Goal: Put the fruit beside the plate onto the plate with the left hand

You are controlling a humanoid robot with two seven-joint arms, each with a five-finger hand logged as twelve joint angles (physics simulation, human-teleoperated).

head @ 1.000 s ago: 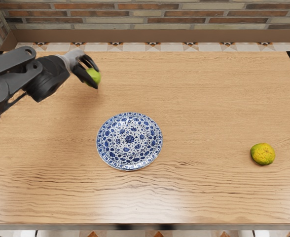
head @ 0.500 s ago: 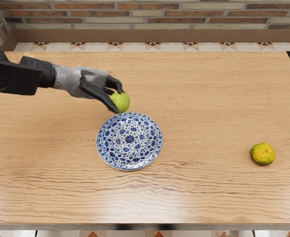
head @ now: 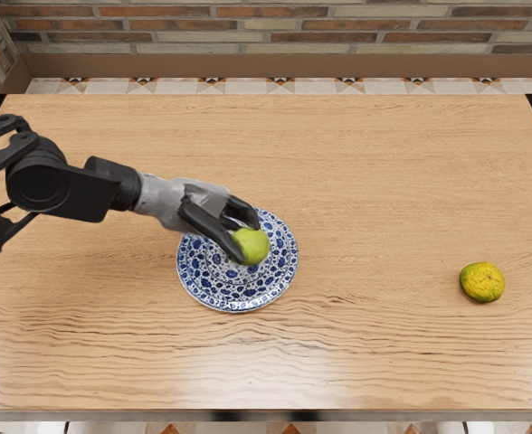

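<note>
The grey and black left arm [head: 58,185] comes in from the left edge of the light wood-grain counter [head: 384,181] and reaches slantwise toward the counter's middle. At its end the left hand [head: 207,215] is closed around a small round yellow-green fruit [head: 251,245]. Its dark fingers [head: 213,231] curl around the fruit's left and upper sides, while the right side of the fruit is uncovered. Hand and fruit are over the round blue-and-white patterned ceramic plate [head: 277,264], which lies flat a little left of the counter's centre, closer to the front edge than to the back. The fruit shows above the plate's middle, slightly toward its far rim, and the knuckles overlap the plate's upper left rim. Whether the fruit rests on the plate's surface or is held just clear of it cannot be told from this view. A knobbly yellow-orange fruit [head: 482,281] lies alone near the counter's right edge, well apart from the plate and the hand. Along the back edge of the counter runs a brick wall [head: 275,23].
</note>
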